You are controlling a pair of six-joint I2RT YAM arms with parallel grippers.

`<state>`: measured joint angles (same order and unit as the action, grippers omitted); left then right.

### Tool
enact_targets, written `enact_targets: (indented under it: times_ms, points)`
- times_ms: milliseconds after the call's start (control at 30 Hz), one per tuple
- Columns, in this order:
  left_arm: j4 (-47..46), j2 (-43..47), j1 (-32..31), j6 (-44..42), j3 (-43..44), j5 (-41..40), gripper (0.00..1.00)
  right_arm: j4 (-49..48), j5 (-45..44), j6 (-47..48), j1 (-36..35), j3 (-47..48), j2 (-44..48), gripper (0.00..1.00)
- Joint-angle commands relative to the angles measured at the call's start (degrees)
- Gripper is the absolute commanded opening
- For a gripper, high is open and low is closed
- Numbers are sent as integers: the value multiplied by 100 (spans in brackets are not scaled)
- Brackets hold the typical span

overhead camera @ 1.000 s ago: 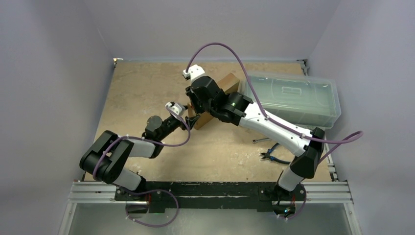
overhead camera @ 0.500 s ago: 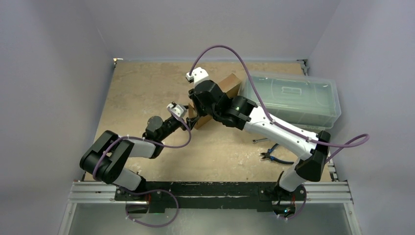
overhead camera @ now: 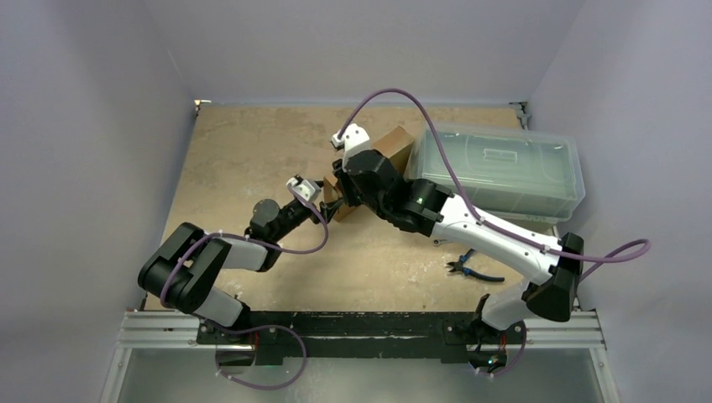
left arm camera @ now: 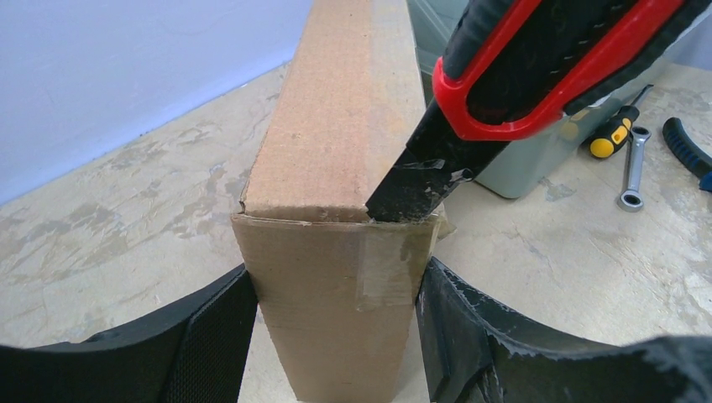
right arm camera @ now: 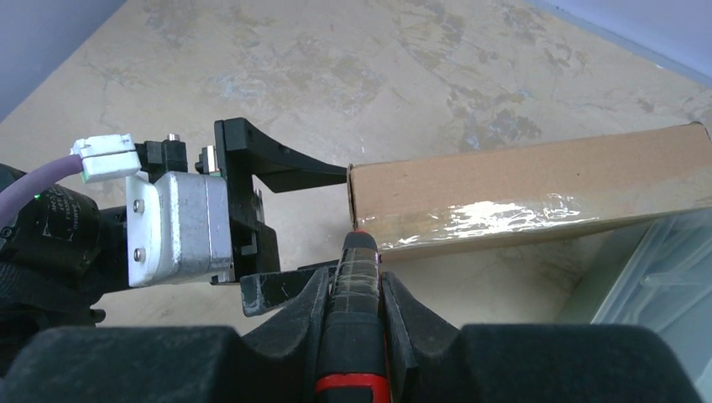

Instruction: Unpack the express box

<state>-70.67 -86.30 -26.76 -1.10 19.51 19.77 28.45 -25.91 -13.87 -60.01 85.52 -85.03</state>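
The left hand [left arm camera: 334,285] has held its place over the last second, closed on the near end of the box [left arm camera: 336,126], which stands on edge on the counter [overhead camera: 252,151] with one finger on each broad face. The right arm has moved: its elbow has swung out to the right and its wrist has shifted a little the same way. The right hand [right arm camera: 357,290] is clamped on a knife [left arm camera: 520,59], whose blade now touches the taped corner of the box just above the left hand's fingers. The cut along the tape [right arm camera: 495,214] seems to be in hand, the box not yet open. The box's far end lies beside the bin [overhead camera: 504,168].
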Motion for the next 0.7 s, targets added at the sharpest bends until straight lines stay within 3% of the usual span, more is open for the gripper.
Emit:
enact_targets:
  times_ms: [0, 67, 200, 367, 667]
  points:
    - [-307, -54, 75, 65, 58, -216, 40, -496, 94, 192, -46, -517, 503, 0]
    - [-308, -53, 75, 62, 50, -219, 40, -931, 56, 329, -46, -813, 558, 0]
    - [-321, -38, 75, 66, 43, -267, 39, -881, -172, 196, -113, -870, 654, 0]
    - [-382, -36, 76, 66, 45, -212, 39, -2140, -152, 376, -125, -1918, 1148, 0]
    - [-393, -36, 83, 223, 46, -210, 36, -2610, -102, 279, -125, -2512, 1258, 0]
